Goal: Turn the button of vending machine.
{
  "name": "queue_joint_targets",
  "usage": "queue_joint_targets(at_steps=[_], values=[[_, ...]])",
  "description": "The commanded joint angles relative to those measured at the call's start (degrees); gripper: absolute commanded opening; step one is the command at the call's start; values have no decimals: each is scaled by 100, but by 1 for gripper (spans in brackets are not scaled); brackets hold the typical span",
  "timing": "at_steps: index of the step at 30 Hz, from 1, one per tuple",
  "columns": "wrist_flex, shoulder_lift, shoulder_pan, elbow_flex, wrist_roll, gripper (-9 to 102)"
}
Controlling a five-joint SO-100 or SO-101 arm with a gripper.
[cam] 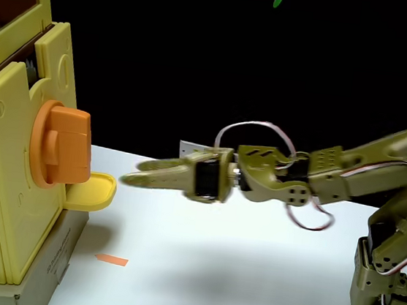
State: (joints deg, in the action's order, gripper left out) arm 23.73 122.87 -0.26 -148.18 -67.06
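Vending machine: the big pale-yellow plastic toy capsule vending machine (0,195) is standing nearest the camera at the fixed view's left edge, resting on a grey block (58,268), well ahead of the fingertips.
Button: the large orange plastic button (63,146), a round disc with a thick blocky bar, is jutting from the machine's front, ahead of the fingertips and about level with them, with open air between.
Tray: a small yellow tray (90,190) is sitting just beneath the button, below and ahead of the fingertips.
Gripper: the olive-green two-finger gripper (133,172) is pointing at the button, its fingers parted wide and holding nothing.
Table: a small orange tag (111,260) is lying on the white table (249,268), below the fingertips.
Progress: nothing is looking done yet, judging by the gap; closing in, gripping the bar and twisting it are all remaining.
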Motion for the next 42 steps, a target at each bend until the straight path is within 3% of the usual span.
queue_joint_targets(at_steps=[1, 9, 33, 42], values=[[519, -782, 185, 729, -448, 42], [1143, -2030, 237, 1793, -466, 39], [1230, -3375, 299, 3357, -615, 30], [1310, -3489, 325, 3375, -694, 13]])
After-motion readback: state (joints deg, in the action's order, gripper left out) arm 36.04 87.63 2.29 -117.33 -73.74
